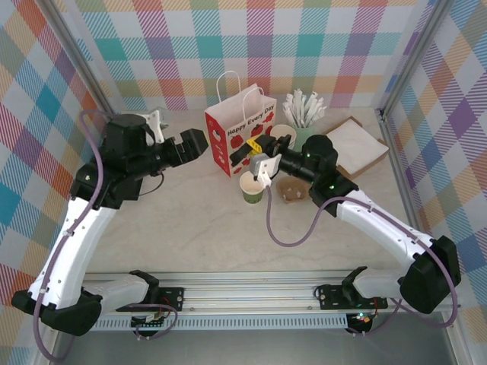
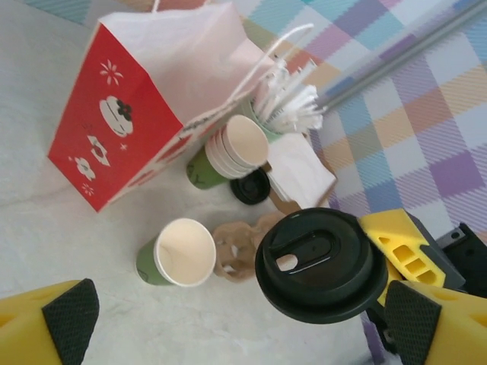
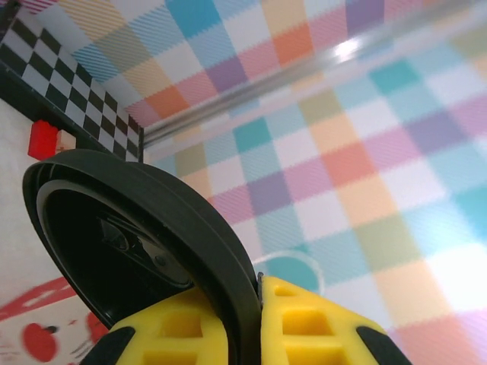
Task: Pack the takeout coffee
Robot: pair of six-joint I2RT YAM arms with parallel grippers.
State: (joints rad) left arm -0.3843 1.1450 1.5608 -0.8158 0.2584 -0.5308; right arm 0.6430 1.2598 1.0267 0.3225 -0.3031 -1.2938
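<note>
The takeout coffee cup [image 1: 252, 188] [image 2: 176, 255], dark green, stands upright and uncovered on the table with its pale inside showing. Its round black lid [image 1: 238, 157] [image 2: 321, 265] [image 3: 152, 228] hangs in the air above and beside the cup, pinched at its rim by my right gripper [image 1: 251, 152] [image 3: 259, 304], which is shut on it. The brown cardboard carrier [image 1: 289, 190] [image 2: 237, 249] lies flat right of the cup. My left gripper [image 1: 190, 144] [image 2: 243, 327] is open, left of the bag, with nothing between its fingers.
A red and white paper bag [image 1: 240, 133] [image 2: 114, 114] stands behind the cup. A stack of cream cups [image 2: 236, 144], a second black lid [image 2: 251, 186], white stirrers [image 1: 304, 110] and napkins on a brown tray [image 1: 358, 144] sit at the back right.
</note>
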